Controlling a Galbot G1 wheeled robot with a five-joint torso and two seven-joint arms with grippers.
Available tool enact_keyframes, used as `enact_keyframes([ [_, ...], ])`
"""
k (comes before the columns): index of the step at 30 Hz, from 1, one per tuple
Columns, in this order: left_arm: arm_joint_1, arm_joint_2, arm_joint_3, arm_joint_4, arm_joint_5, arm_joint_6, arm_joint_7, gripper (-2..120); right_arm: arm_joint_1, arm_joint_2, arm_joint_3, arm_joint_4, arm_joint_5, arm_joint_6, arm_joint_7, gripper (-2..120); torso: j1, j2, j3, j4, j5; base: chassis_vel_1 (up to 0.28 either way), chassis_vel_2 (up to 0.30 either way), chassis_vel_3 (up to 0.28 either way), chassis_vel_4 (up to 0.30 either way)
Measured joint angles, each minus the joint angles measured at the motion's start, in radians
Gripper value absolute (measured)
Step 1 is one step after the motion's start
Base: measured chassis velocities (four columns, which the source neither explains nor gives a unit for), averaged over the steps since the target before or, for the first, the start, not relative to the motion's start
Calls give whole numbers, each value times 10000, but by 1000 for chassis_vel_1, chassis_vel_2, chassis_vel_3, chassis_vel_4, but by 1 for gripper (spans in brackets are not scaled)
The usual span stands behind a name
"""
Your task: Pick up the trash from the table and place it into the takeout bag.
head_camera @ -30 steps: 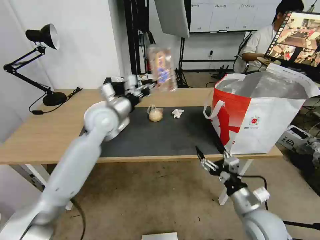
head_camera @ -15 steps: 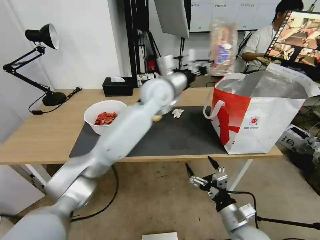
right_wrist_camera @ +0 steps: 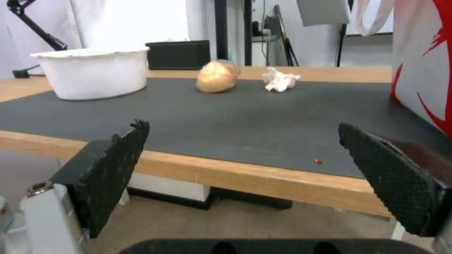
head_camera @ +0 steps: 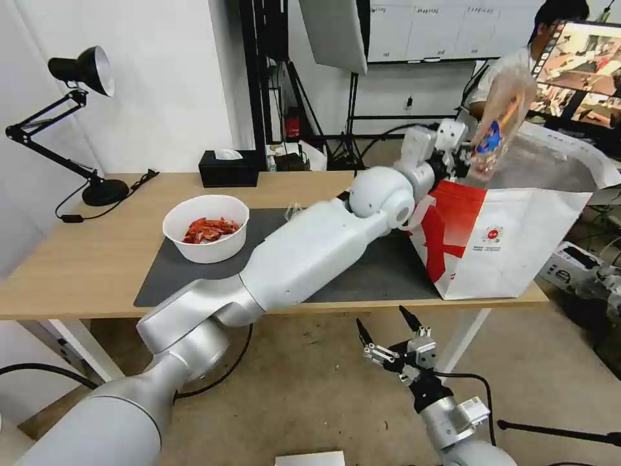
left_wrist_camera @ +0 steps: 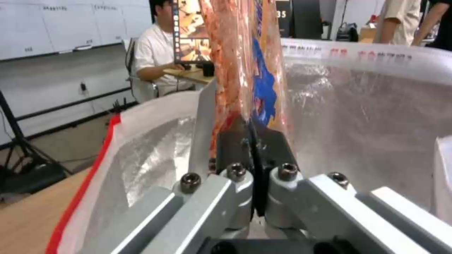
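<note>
Light-wood table (head_camera: 84, 265) with the dark mat (head_camera: 362, 272), takeout bag (head_camera: 511, 246) standing open at its right end. You've got the clear plastic packet (head_camera: 501, 123) pinched at its lower edge in the left gripper (head_camera: 460, 155), jaws closed down to a thin slit on it in the left wrist view (left_wrist_camera: 256, 141). Packet (left_wrist_camera: 245, 60) hangs long axis upright, tilted a bit, directly over the near-left rim of the bag mouth; foil lining (left_wrist_camera: 358, 123) is right behind and below it. That's the relation that counts: bag opening lies straight under and slightly beyond the packet, so my read is it needs to go a little further over the mouth before letting go, or the tall packet could catch the rim and tip out.

Left on the table: white bowl (head_camera: 206, 228) of red shells, bagged bun (right_wrist_camera: 216, 76), crumpled tissue (right_wrist_camera: 280, 79). Right gripper (head_camera: 388, 333) sits low in front of the table edge, fingers (right_wrist_camera: 118, 165) spread wide, holding nothing.
</note>
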Motion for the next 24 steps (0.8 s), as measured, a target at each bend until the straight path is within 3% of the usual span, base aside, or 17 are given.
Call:
enact_keyframes([
  [7, 3, 97, -207, -194, -769, -23, 179, 0, 38, -18, -14, -77, 26, -11, 3, 100, -1, 0, 0, 0, 0, 0, 0, 0, 0],
  [13, 95, 243, -450, -386, -2387, -66, -102, 23, 50, -45, -35, -90, 59, -19, -71, 100, -1, 0, 0, -1, -1, 0, 0, 0, 0],
  [18, 183, 394, -522, -674, -2856, -61, -140, 38, 96, -63, -58, -106, 77, -37, -77, 100, 0, 0, 0, 0, -1, 0, 0, 0, 0],
  [20, 229, 619, -607, -1124, -3184, -47, -243, 49, 111, -76, -71, -95, 93, -49, -77, 100, -1, 0, 0, -3, -1, 0, 0, 0, 0],
  [22, 251, 759, -657, -1366, -3278, -42, -328, 52, 103, -77, -54, -57, 104, -50, -77, 100, -1, 1, -1, -3, -1, 0, 0, 0, 0],
  [24, 496, 1304, -867, -2004, -3371, -35, -558, 64, 102, -77, 0, 32, 133, -51, -65, 100, -1, 1, -2, -3, -2, 0, 0, 0, 0],
])
